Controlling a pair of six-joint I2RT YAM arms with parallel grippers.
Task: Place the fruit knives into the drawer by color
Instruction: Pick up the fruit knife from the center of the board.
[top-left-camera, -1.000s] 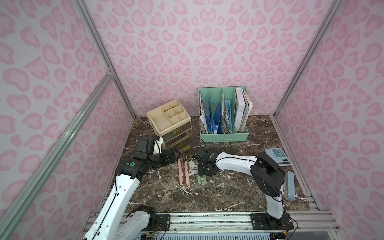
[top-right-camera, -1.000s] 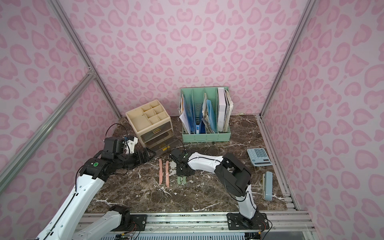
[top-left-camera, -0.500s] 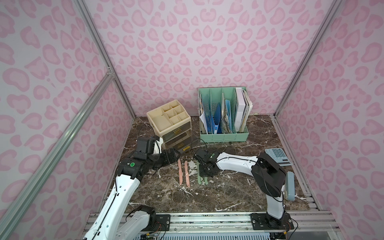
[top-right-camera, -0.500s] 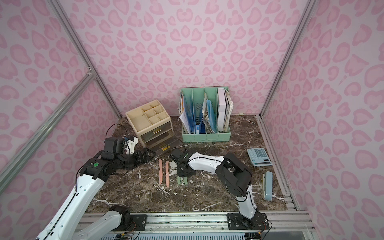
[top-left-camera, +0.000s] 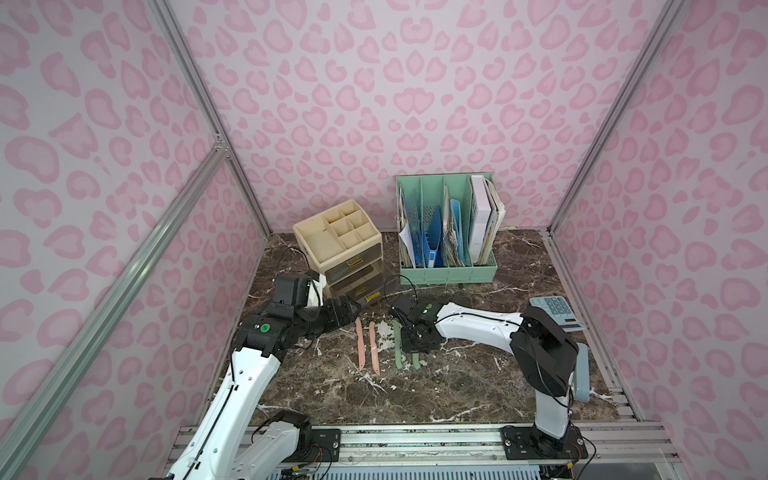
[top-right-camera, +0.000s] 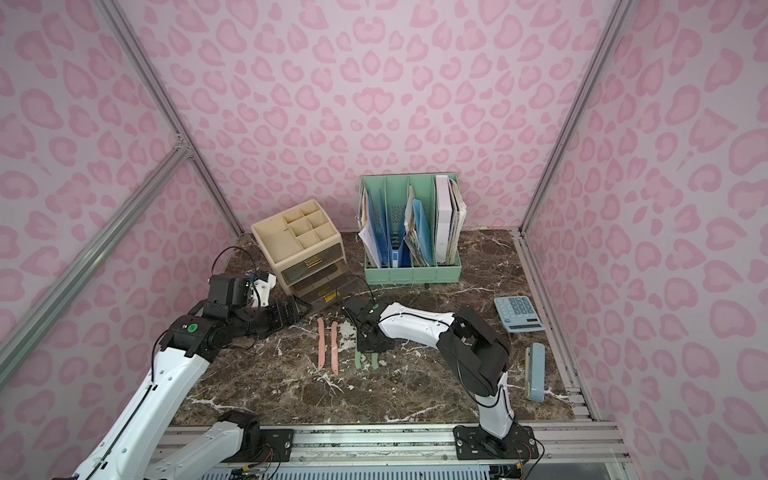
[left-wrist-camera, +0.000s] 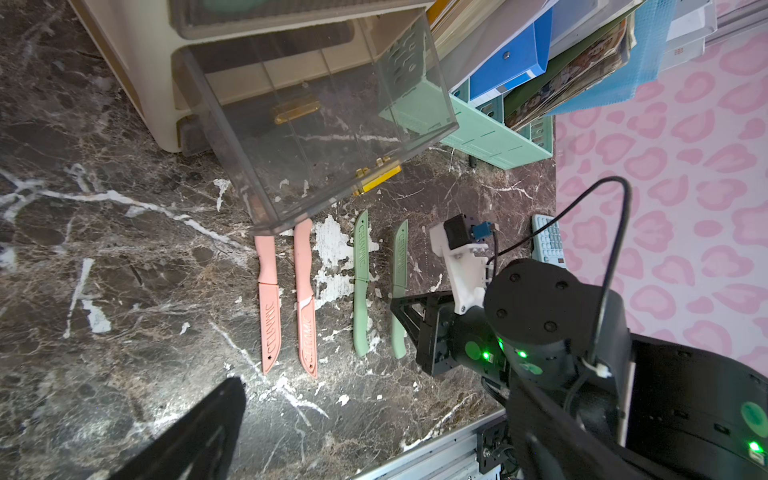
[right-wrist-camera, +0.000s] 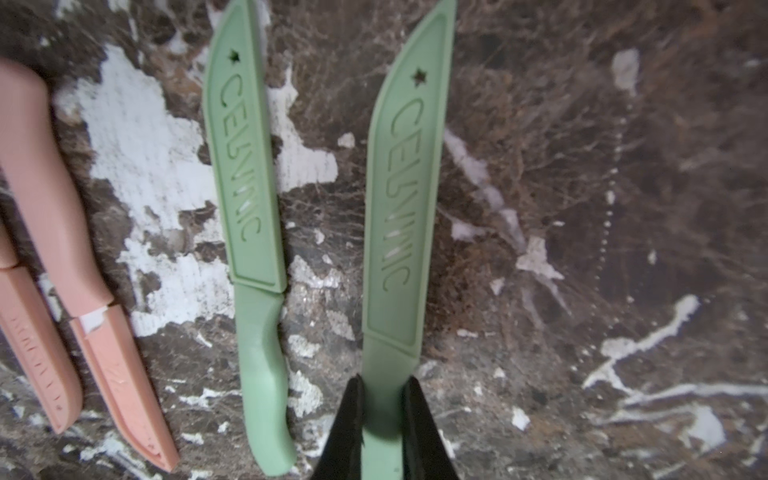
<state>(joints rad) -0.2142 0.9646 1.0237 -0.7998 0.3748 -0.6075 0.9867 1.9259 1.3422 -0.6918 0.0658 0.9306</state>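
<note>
Fruit knives (left-wrist-camera: 306, 291) lie side by side at six o'clock of the pulled-out clear drawer (left-wrist-camera: 316, 124). Left gripper (top-left-camera: 347, 312), jaws apart and empty, hovers at ten o'clock of two pink knives (top-left-camera: 360, 345). Next come two green knives (top-left-camera: 398, 347), the right gripper (right-wrist-camera: 384, 384) clamped on the rightmost one's handle.

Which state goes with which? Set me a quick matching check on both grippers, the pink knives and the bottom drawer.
Things:
1. right gripper
2. left gripper
3. pink knives
4. bottom drawer

States:
a. pulled out
b. lying flat, side by side
c. shut on the handle of a green knife
d. open, holding nothing

Pairs: 1-c, 2-d, 3-b, 4-a
</note>
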